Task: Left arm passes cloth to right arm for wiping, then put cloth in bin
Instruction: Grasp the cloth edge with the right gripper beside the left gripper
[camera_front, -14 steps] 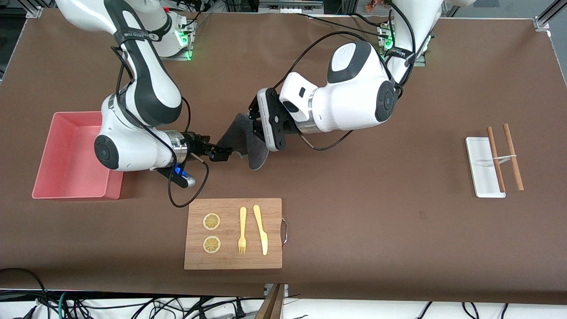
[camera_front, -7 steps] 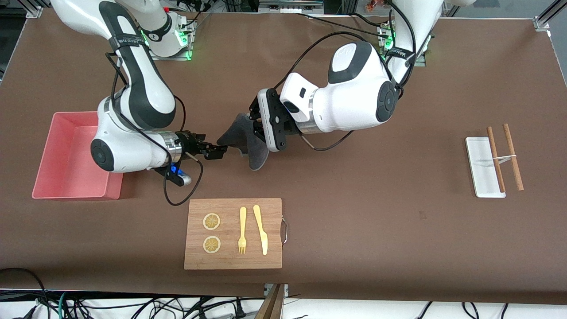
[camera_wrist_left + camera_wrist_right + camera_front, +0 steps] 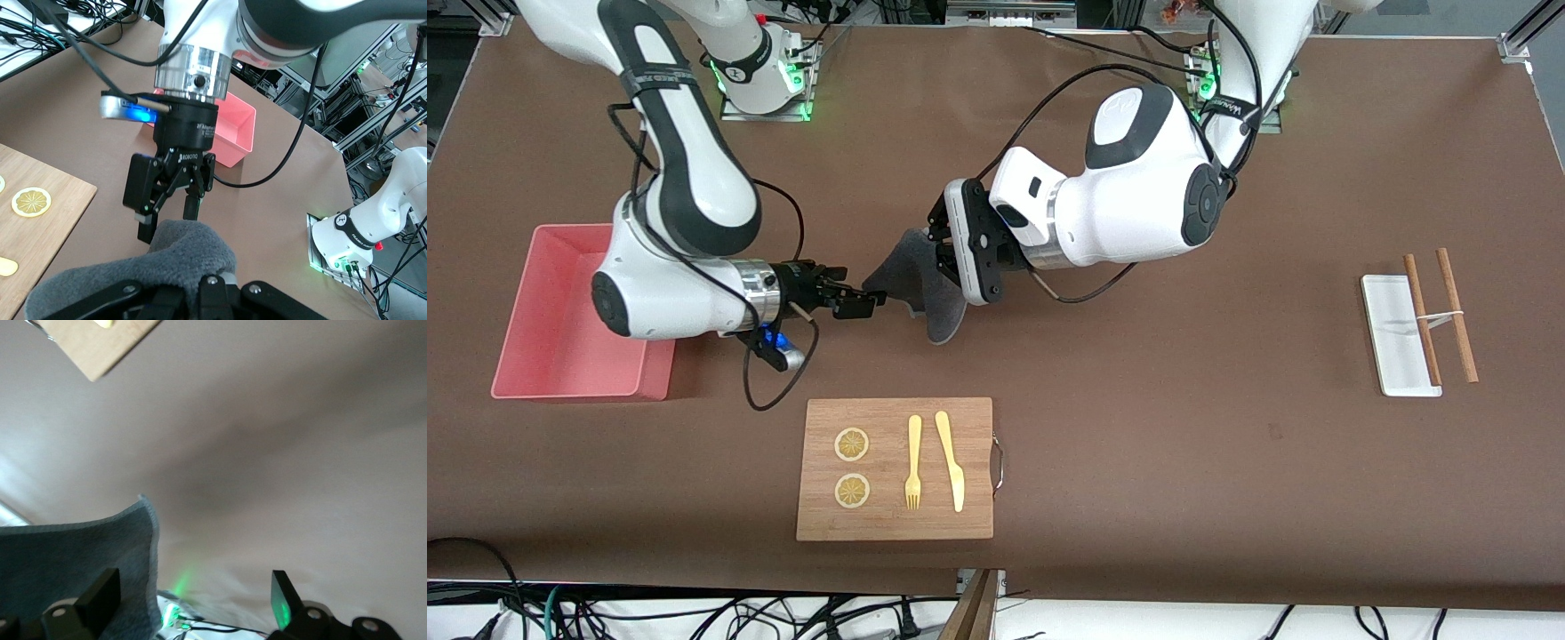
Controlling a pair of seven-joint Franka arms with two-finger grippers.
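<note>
the cloth (image 3: 920, 283) hangs over the table (image 3: 1138, 427) between the bin (image 3: 569, 311) and the tray (image 3: 1392, 333).

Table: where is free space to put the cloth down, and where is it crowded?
The widest bare patch of table lies between the cutting board and the white tray. It is crowded between the pink bin and the board, where the open right gripper meets the cloth clamped in the left gripper.
</note>
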